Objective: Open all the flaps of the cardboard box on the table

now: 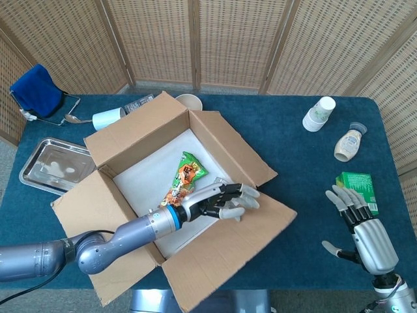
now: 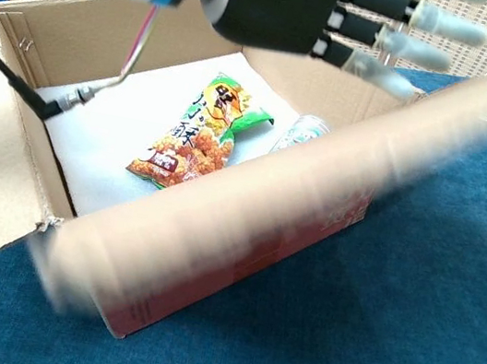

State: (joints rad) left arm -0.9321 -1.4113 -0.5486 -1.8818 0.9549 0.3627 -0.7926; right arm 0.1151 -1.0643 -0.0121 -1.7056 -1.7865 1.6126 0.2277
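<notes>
**One box, four flaps spread, left hand over the near one**

On the bench [image 1: 300,163], from the left edge: one blue cloth [image 1: 36,89] on a wire frame at the far-left corner, one metal spoon [image 1: 73,119] just beside it, and one steel tray [image 1: 52,164] against the left edge. One white cup [image 1: 107,119] lies on its side near the box's far-left flap, and one round bowl rim [image 1: 189,101] shows behind the box.

The cardboard box [image 1: 140,134] sits left of the bench's centre, turned at an angle. Its four flaps all stand away from the opening: one far-left, one at the left near the tray, one on the right, and one near flap [image 1: 234,244] reaching past the bench's front edge. In the chest view that near flap is blurred. Inside lie one snack packet [image 2: 198,130] and one small printed container on white lining.

The left hand [image 1: 221,200] is stretched flat over the box's near-right rim, fingers [image 2: 415,52] straight and apart, grasping nothing.

Right of the box the cloth is bare across to one stack of paper cups [image 1: 319,113], one small bottle [image 1: 348,143] and one green carton [image 1: 357,188] along the right edge. The right hand [image 1: 365,235] is at the front-right corner, fingers spread, grasping nothing.
</notes>
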